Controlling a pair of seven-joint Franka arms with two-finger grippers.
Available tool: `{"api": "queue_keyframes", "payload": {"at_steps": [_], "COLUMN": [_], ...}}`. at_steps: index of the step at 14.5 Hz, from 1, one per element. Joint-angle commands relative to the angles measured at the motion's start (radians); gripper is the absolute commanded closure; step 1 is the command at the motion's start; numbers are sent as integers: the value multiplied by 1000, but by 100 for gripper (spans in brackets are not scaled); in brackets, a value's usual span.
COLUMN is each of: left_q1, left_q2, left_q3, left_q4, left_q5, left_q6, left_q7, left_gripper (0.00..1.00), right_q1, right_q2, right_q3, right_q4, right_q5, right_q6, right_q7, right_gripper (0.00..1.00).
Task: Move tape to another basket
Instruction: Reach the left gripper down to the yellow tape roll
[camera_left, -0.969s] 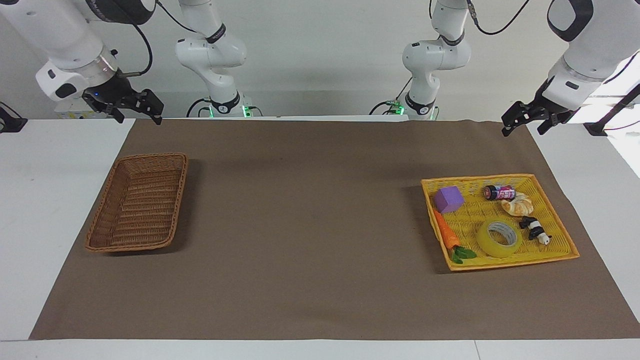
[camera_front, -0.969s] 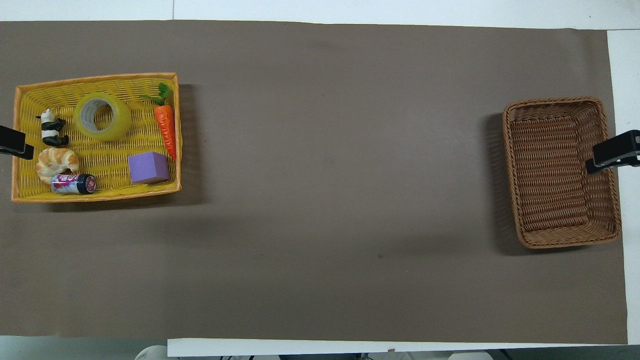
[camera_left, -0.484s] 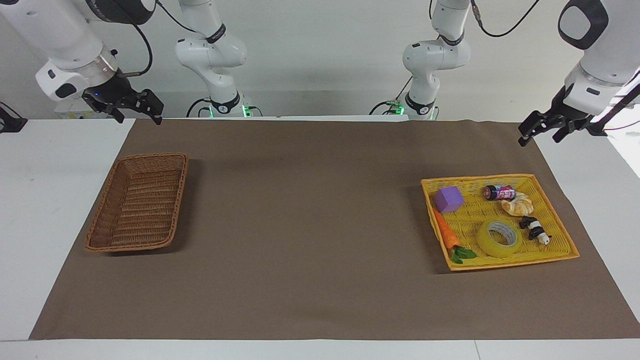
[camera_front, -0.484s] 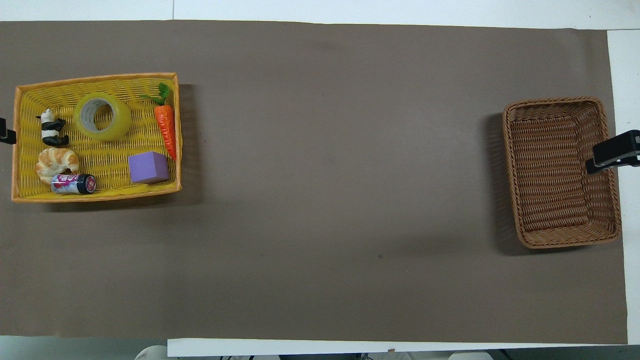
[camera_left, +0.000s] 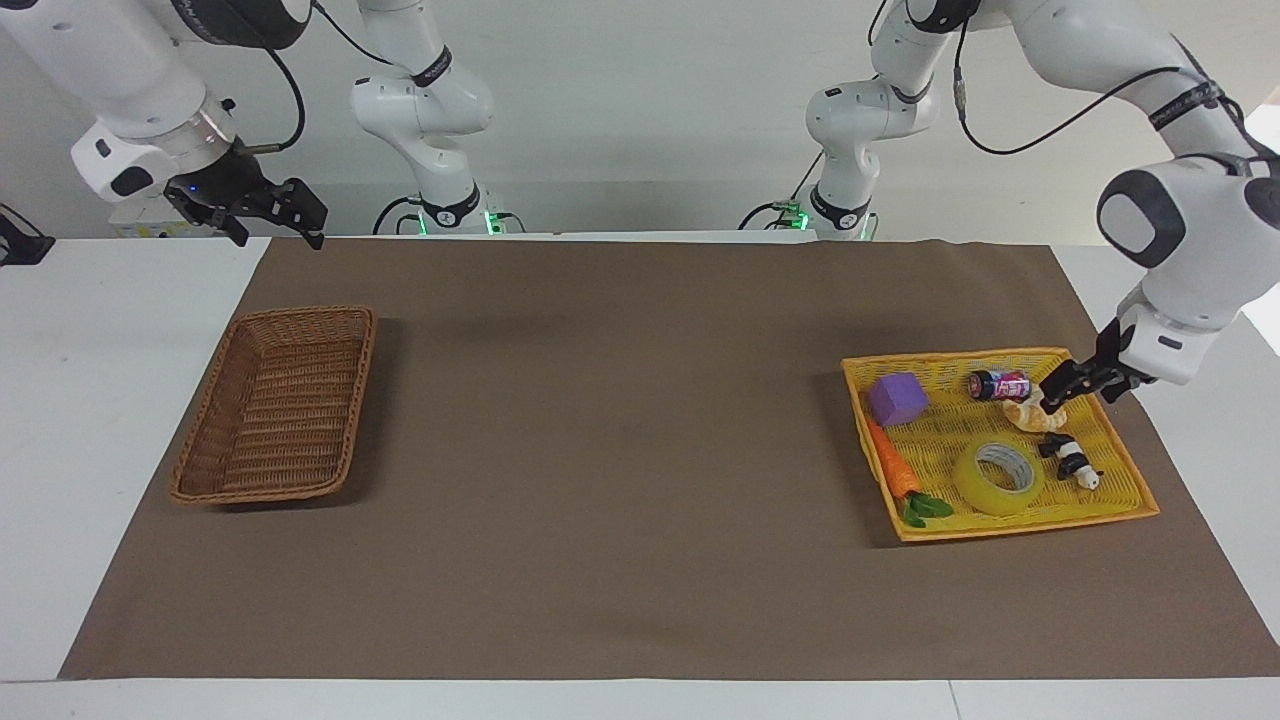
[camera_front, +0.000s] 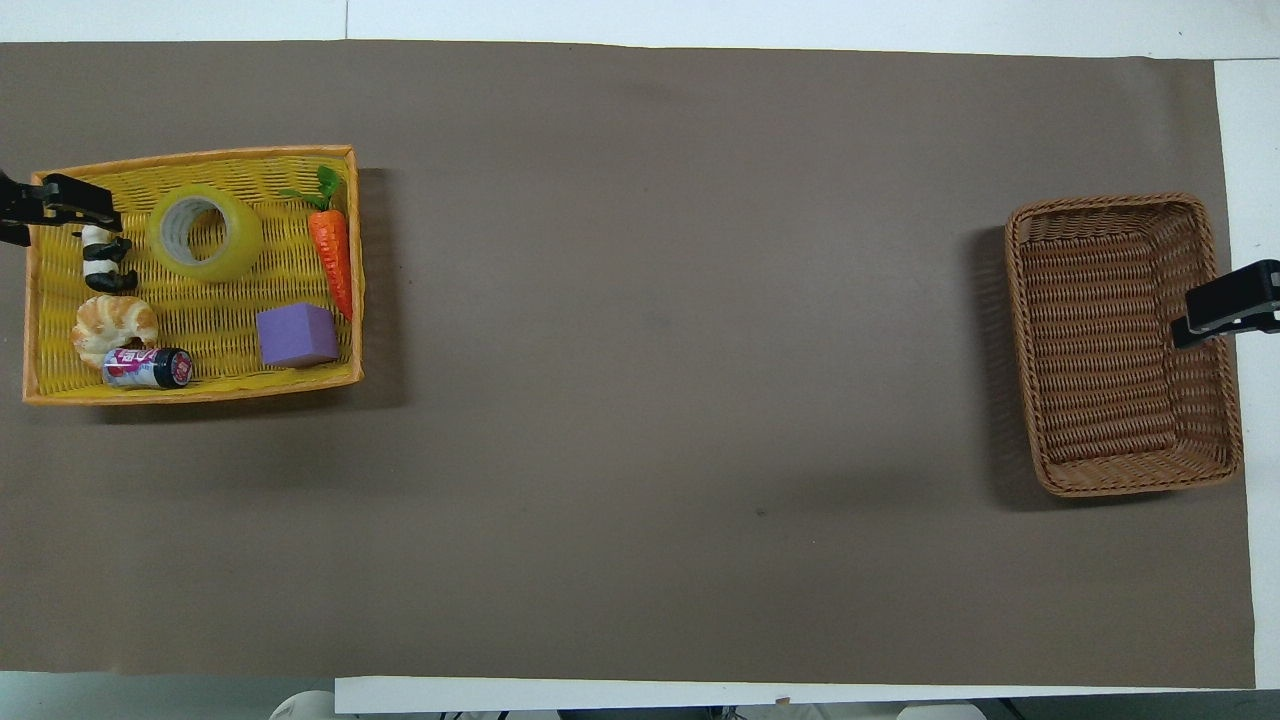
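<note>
Your left gripper (camera_left: 1078, 385) had swung down from high over the mat's corner by the robots to just above the yellow basket (camera_left: 1130, 505), at its edge toward the left arm's end of the table. That was the one change; nothing on the table had shifted.

Its jaws stood wide open and held nothing.

Directly under the gripper, in the facing view, lay the croissant (camera_left: 1036, 409), with the small can (camera_left: 998, 384) beside it, toward the basket's middle. The panda figure (camera_left: 1070, 461) lay just past the fingertips, farther from the robots.

The tape (camera_left: 998, 477) lay flat in the same basket, next past the panda from the gripper, near the rim farthest from the robots. Not touched. The carrot (camera_left: 893, 470) and the purple block (camera_left: 897, 399) sat along the basket's edge away from the gripper.

Your right gripper (camera_left: 262, 208) waited aloft over the mat's edge by the robots, above and short of the brown basket (camera_left: 275, 400); jaws open, nothing in them. The brown basket held nothing.

My reading: the reach for the tape had begun, the pickup had not. You'd need to carry the gripper on over the panda without clipping it before descending on the roll.
</note>
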Motion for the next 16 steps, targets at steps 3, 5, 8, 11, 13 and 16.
{"api": "queue_keyframes", "payload": {"at_steps": [3,5,8,11,13,16], "left_q1": [-13,-4,-9,-3,-4,0], "left_q2": [77,97,123,155,166,155], "left_q3": [-3,-3,-3,-3,-3,-3], "left_q4": [-22,-38,-35,-38,-45,-110], "left_q5": [6,4,4,3,3,-40], "left_q6": [79,114,151,197,199,256], "left_q7": [19,42,42,42,42,37], "left_gripper": [1,3,6,11,25,61], "right_q1": [2,2,2,2,2,2], "right_q2": [-22,-21,-22,-22,-22,-22], "right_q3": [-2,-2,-2,-2,-2,-2], "right_q4": [-25,-25,-25,-25,-25,-25], "right_q5": [-1,-1,-1,-1,-1,-1], "right_q6": [6,6,6,6,6,6], "right_q7": [-19,-19,-19,-19,-19,-19], "right_gripper": [1,1,1,1,1,1]}}
